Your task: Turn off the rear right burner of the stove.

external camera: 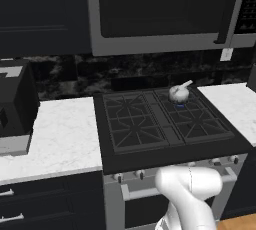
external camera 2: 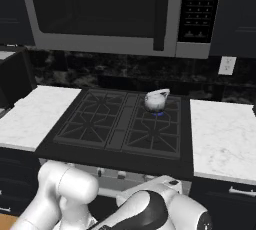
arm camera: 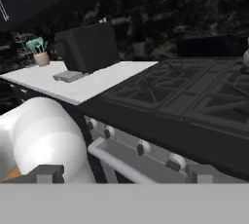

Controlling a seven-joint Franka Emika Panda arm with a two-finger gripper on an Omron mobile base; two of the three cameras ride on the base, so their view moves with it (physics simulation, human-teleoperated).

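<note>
i'm seeing my arm [external camera 2: 70,189] showing as glossy white rounded segments at the bottom of the frame, with a dark joint band [external camera 2: 145,214] and small grey finger tips [arm camera: 48,173].

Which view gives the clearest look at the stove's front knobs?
The hand view: the knobs sit close, in a row above the oven-door bar, seen from low in front. The left base view shows them small along the stove's front edge, partly behind the arm. The right base view shows them mostly hidden by the arm.
</note>
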